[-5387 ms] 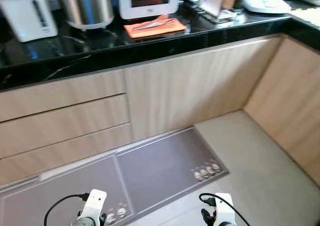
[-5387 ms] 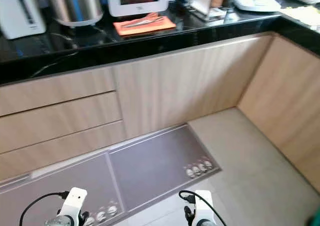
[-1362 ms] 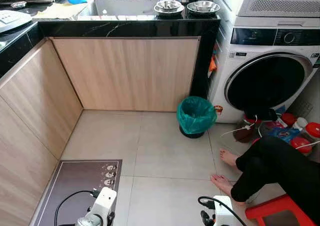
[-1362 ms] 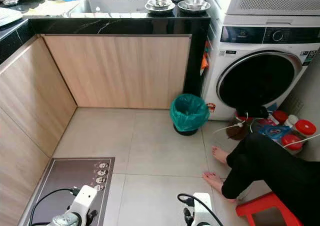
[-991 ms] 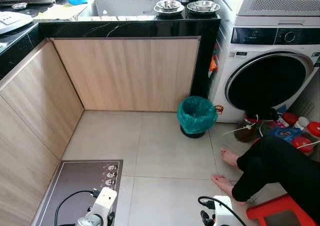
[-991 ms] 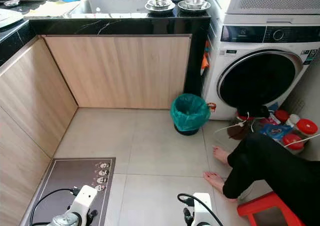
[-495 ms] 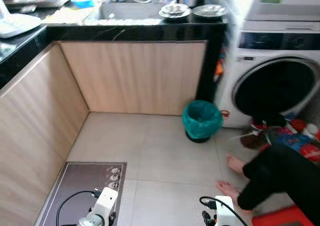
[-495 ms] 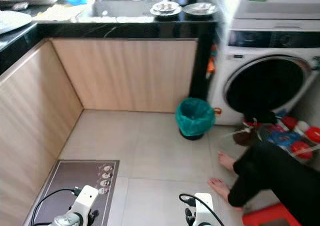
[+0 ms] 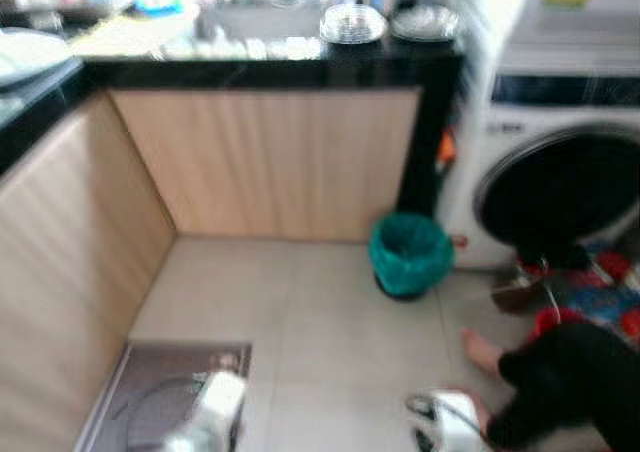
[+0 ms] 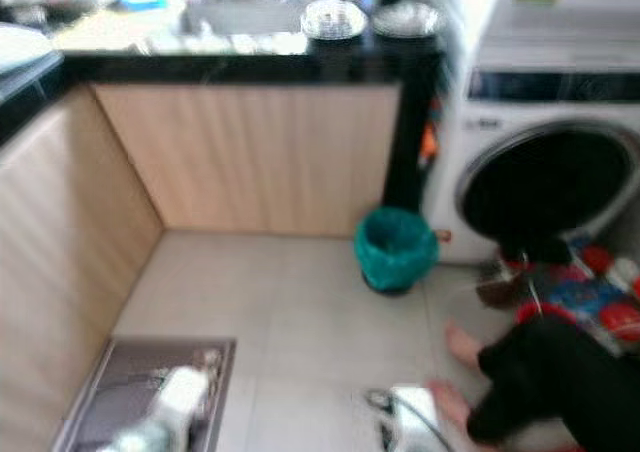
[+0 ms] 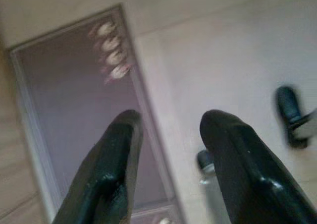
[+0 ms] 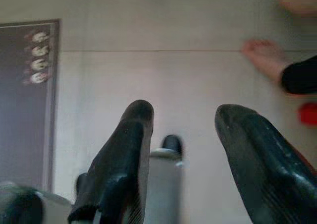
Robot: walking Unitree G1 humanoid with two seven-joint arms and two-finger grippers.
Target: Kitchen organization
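Left eye view is smeared with motion blur where it was sharp a second ago, and the whole scene has slid slightly: the camera is moving, so the robot is walking or turning, not the things. From left: the wooden cabinet wall (image 9: 70,262), the grey floor mat (image 9: 160,392), then the black worktop (image 9: 270,70) with two steel bowls (image 9: 352,22) at its right end by the sink. Below stands the green bin (image 9: 410,255), then the washing machine (image 9: 560,162), with a seated person's leg (image 9: 560,382) on the floor. The left gripper (image 11: 171,135) and right gripper (image 12: 183,130) hang idle, jaws apart and empty. Judging by this, the robot is in transit toward the sink worktop; organizing has not begun.
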